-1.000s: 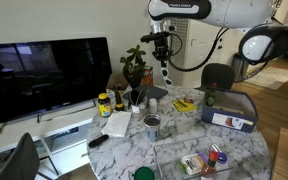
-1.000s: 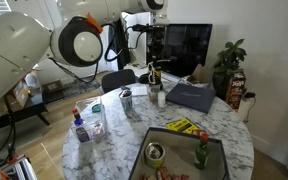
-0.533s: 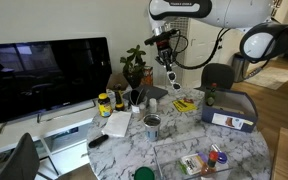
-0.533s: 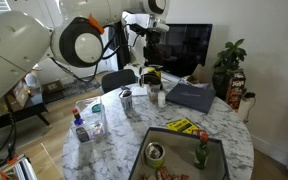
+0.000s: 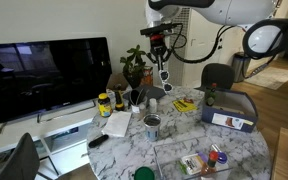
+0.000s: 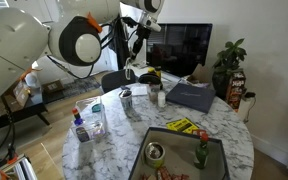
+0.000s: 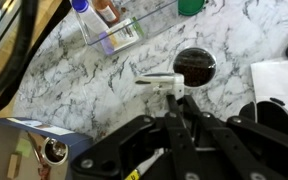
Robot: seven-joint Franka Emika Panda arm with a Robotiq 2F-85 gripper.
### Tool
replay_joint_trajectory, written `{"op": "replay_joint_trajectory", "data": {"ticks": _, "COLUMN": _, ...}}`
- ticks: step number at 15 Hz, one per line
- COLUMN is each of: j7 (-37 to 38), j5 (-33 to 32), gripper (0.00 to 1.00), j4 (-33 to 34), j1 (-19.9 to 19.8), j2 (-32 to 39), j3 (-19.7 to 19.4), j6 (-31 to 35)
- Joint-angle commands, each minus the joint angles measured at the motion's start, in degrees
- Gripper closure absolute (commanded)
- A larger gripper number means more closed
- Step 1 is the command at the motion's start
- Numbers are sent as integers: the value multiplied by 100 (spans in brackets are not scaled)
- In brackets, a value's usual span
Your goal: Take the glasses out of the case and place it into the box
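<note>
My gripper (image 5: 162, 60) hangs high above the marble table, shut on a thin pale pair of glasses (image 5: 164, 76) that dangles below it. In the wrist view the fingertips (image 7: 174, 93) pinch the white glasses piece (image 7: 156, 80) above a dark-filled can (image 7: 195, 65). The blue-grey box (image 5: 231, 104) with its white printed side panel stands at the table's edge, to the side of the gripper and well below it. The box also shows in another exterior view (image 6: 191, 97) and at the lower left of the wrist view (image 7: 19, 150). I cannot make out the case for certain.
A clear plastic bin (image 5: 198, 161) of colourful items sits near the front edge. A can (image 5: 152, 124), bottles (image 5: 105, 103), a plant (image 5: 135, 66), a yellow packet (image 5: 184, 104) and white paper (image 5: 117, 124) crowd the table. A TV (image 5: 44, 72) stands behind.
The gripper swung out at an angle with the glasses and is still tilted. It has shifted slightly sideways and a little higher, still holding them.
</note>
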Motion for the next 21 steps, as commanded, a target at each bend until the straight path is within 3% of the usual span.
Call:
{"op": "replay_joint_trajectory", "data": {"ticks": 1, "j7": -160, "j5": 54, "gripper": 89, "j4": -178, "j1": 32, "j2": -120, "j3": -48, "j6": 72}}
{"op": "replay_joint_trajectory", "data": {"ticks": 3, "j7": -252, "j5": 56, "gripper": 89, "j4": -177, "j1": 63, "j2": -145, "j3": -32, "j6": 72}}
{"op": "replay_joint_trajectory", "data": {"ticks": 4, "j7": -272, "j5": 56, "gripper": 97, "j4": -177, "j1": 63, "j2": -150, "j3": -32, "j6": 72}}
{"op": "replay_joint_trajectory", "data": {"ticks": 5, "j7": 319, "j5": -82, "gripper": 97, "j4": -112, "j1": 138, "j2": -183, "j3": -235, "j6": 334}}
{"op": "replay_joint_trajectory", "data": {"ticks": 7, "j7": 785, "j5": -22, "gripper": 97, "j4": -95, "j1": 49, "j2": -255, "j3": -278, "j6": 526}}
{"op": "replay_joint_trajectory", "data": {"ticks": 17, "j7": 2652, "j5": -139, "gripper": 97, "j4": -260, "j1": -851, "j2": -479, "j3": -789, "j6": 567}}
{"op": "replay_joint_trajectory", "data": {"ticks": 19, "j7": 3152, "j5": -28, "gripper": 97, "j4": 0, "j1": -1029, "j2": -289, "j3": -798, "j6": 400}}
{"op": "replay_joint_trajectory", "data": {"ticks": 20, "j7": 2731, "j5": -115, "gripper": 97, "j4": 120, "j1": -947, "j2": -255, "j3": -736, "j6": 456}}
{"op": "replay_joint_trajectory", "data": {"ticks": 21, "j7": 2761, "j5": -114, "gripper": 89, "j4": 48, "j1": -990, "j2": -282, "j3": -735, "j6": 490}}
